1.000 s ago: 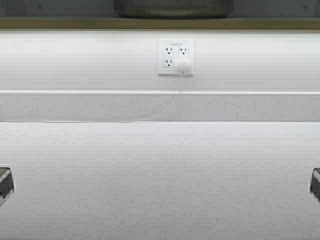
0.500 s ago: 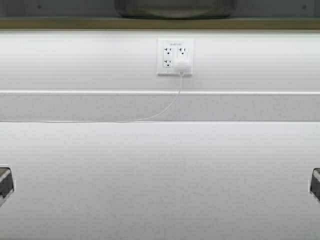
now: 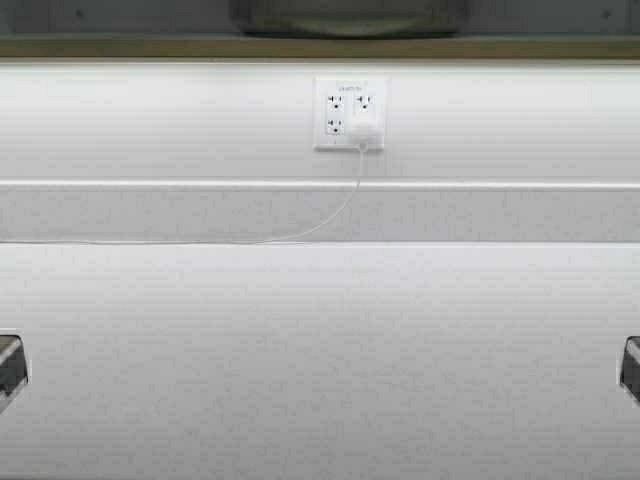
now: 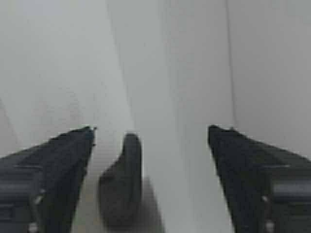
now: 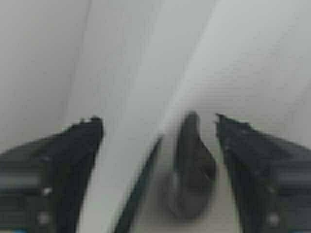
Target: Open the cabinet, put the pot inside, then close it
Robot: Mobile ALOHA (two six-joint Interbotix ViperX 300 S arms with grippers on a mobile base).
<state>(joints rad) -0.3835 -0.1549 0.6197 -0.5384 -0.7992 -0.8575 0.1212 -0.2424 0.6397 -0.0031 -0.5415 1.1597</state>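
**Position of task items.** In the high view, the wide, low grey metal pot (image 3: 348, 18) is seen at 12 o'clock, cut off by the frame edge. It is seated above the tan wood-look bottom edge of the wall-hung cabinet (image 3: 150, 47). A grey back panel is visible behind it, so the pot is judged to be inside already. No doors or handles are in view, and door position cannot be confirmed.

**Hands.** The left hand (image 4: 150, 128) is released, with dark fingers (image 4: 58, 155) spread wide and nothing held. The right hand (image 5: 158, 118) is likewise released and empty. A dark rounded shape lies between each pair of fingers; it cannot be identified. Only small dark parts of the left arm (image 3: 9, 368) and right arm (image 3: 631, 368) are seen, at approx. 8 and 4 o'clock, high over the white tabletop (image 3: 320, 350).

**Other items.** A white four-socket wall outlet (image 3: 350, 113) is noted at 12 o'clock below the cabinet. A thin white cord (image 3: 300, 235) runs from it toward 9 o'clock along the back of the tabletop.

**Risks (judgement).**
- Closing is judged outstanding. With the doors out of view, a handle may be missed or hit when reached for.
- If the pot overhangs the front edge, a closing door could strike it, stay ajar, or nudge it off.
- Arms lowered from high positions could snag the cord or knock the plug.
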